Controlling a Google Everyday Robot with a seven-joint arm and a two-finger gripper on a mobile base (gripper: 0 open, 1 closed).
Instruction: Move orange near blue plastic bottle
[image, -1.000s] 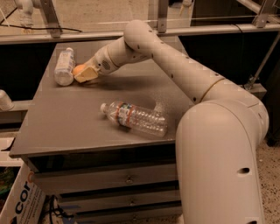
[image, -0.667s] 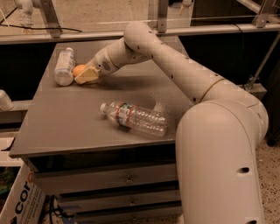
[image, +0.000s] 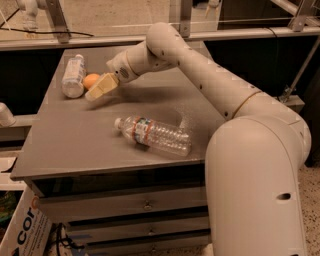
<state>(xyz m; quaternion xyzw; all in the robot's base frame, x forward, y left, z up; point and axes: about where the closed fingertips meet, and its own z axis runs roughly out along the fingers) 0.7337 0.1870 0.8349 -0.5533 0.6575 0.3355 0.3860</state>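
The orange (image: 90, 80) rests on the grey table (image: 75, 145) at the far left. It lies right beside the blue plastic bottle (image: 73, 75), a stubby pale bottle on its side. My gripper (image: 99, 88) hangs low over the table just right of and in front of the orange, very close to it. Whether it touches the orange does not show. The arm reaches in from the right.
A longer clear ribbed bottle (image: 155, 136) with a red-and-blue label lies on its side near the table's front middle. The arm's large white base (image: 257, 185) stands at the right. Drawers sit under the table, and a cardboard box (image: 22, 235) is at the lower left.
The gripper has shifted only slightly. The orange stays beside the pale bottle.
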